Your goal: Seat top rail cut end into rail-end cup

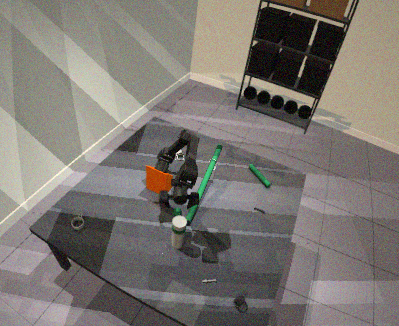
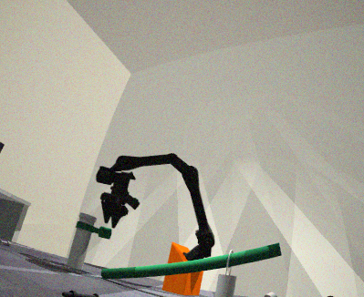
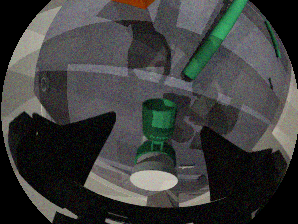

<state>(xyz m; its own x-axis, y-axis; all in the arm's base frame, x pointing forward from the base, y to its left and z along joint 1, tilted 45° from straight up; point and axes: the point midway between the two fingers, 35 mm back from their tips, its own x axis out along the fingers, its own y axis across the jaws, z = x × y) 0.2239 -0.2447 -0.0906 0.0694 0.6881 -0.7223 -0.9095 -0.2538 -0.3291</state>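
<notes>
The green rail passes through the wire loop of a short grey post and slopes down to its near end, low by the table. The big post stands upright; its pale cap faces the wrist camera. A green brace band sits high on it, with the green rail-end cup pointing towards the arm side. The rail's end is apart from the cup and lower. My gripper is open and empty, just above the cup.
An orange block stands by the arm's base. A short green tube lies beyond the rail. A ring, a small dark piece, a silver bolt and a dark part lie on the table.
</notes>
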